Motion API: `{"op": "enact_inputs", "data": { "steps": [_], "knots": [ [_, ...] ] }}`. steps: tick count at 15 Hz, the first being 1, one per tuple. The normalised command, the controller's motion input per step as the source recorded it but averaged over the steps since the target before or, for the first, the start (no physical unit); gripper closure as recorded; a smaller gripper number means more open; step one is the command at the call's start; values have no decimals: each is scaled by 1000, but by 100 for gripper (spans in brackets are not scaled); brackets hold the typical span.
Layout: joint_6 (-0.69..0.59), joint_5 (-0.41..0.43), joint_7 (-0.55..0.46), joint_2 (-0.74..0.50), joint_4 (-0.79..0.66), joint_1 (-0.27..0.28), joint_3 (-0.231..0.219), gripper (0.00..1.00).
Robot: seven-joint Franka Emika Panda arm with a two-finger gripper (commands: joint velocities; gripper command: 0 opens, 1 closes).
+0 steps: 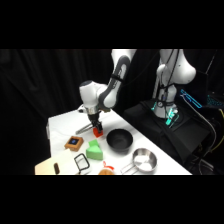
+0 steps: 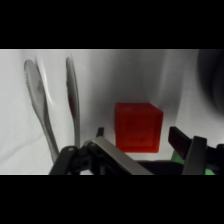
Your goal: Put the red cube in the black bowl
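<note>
The red cube (image 2: 138, 127) rests on the white table between my gripper's (image 2: 140, 136) two dark fingers (image 2: 186, 143). A small gap shows on each side of it, so the gripper is open around the cube and not touching it. In the side view the gripper (image 1: 95, 127) hangs low over the table, with the red cube (image 1: 98, 133) just under it. The black bowl (image 1: 119, 140) stands close by to the cube's right. A dark curved shape at the wrist view's upper right edge may be the black bowl (image 2: 212, 75).
Metal tongs (image 2: 50, 107) lie just left of the cube. A green block (image 1: 93, 150) and a brown square block with a blue centre (image 1: 74, 143) sit in front. A metal pan (image 1: 144, 160) stands in front of the bowl, and a wooden board (image 1: 47, 168) lies at the front left corner.
</note>
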Motion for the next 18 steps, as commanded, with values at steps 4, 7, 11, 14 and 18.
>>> {"op": "enact_inputs", "data": {
  "steps": [4, 7, 11, 14, 18],
  "knots": [
    [240, -57, 8, 34, -56, -93, 81, 0],
    [245, -29, -3, -12, -101, -125, 99, 0],
    [250, 3, -7, -54, -139, -136, 120, 25],
    [225, 22, -12, -74, -136, -127, 126, 52],
    [191, 15, 2, -101, -136, -97, 103, 72]
  ]
}}
